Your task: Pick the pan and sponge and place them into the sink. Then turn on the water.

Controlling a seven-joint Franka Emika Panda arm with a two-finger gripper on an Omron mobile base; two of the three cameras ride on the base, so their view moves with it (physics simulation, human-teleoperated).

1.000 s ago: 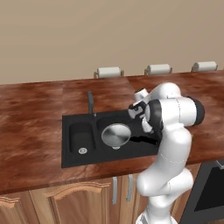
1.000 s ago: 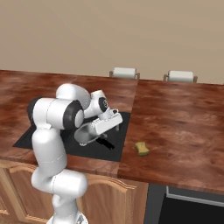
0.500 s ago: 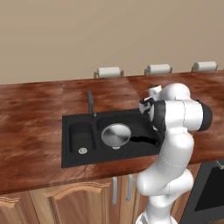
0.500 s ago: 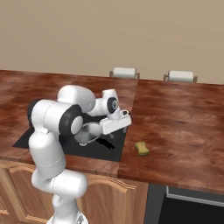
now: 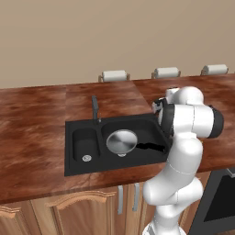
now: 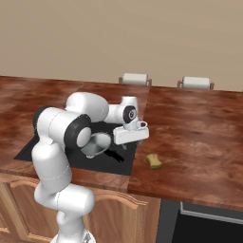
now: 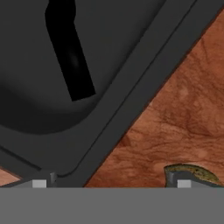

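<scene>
Pan (image 6: 97, 144) lies in black sink (image 6: 33, 147), frame centre-left, partly behind arm. Sponge (image 6: 153, 161) on wooden counter (image 6: 190, 128), just right of sink. Hand above sink's right edge.

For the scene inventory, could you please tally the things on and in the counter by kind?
Pan: 1, in the sink's larger basin
Sponge: 1, on the counter beside the sink
Sink: 1
Faucet: 1
Total: 4
</scene>
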